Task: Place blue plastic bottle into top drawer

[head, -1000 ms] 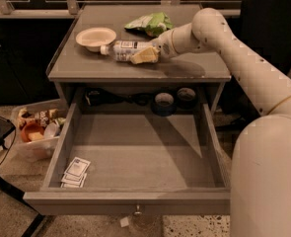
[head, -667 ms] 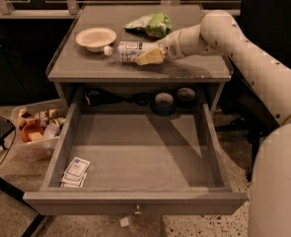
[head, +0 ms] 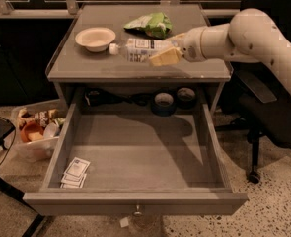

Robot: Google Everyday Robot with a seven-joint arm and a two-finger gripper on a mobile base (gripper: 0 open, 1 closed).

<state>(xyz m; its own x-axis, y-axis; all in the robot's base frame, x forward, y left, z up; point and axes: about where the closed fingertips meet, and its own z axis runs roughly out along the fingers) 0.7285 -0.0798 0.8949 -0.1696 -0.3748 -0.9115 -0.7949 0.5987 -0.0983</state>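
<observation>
Single-arm placing task, grasp stage. The tool [head: 164,49] reaches in from the right over the desk [head: 135,72] and is clenched on the base end of the blue plastic bottle [head: 142,49], one pale finger showing in front of the bottle and the other behind it. The bottle lies horizontal, cap pointing left toward the cream bowl [head: 94,37] and just in front of the green snack bag [head: 150,23]. It hangs slightly above the desk. Gripping the base end probably leaves the label and cap free of the fingers and keeps the tool away from the bowl and the bag. The top drawer [head: 135,201] stands fully pulled out below the desk edge. Its floor is bare except for small paper packets [head: 75,172] in the near-left corner and tape rolls and a black item at the back, so the middle is the likely target. The bottle is not yet over the opening, and carrying it forward past the desk edge and then lowering it appears to be the remaining work.
</observation>
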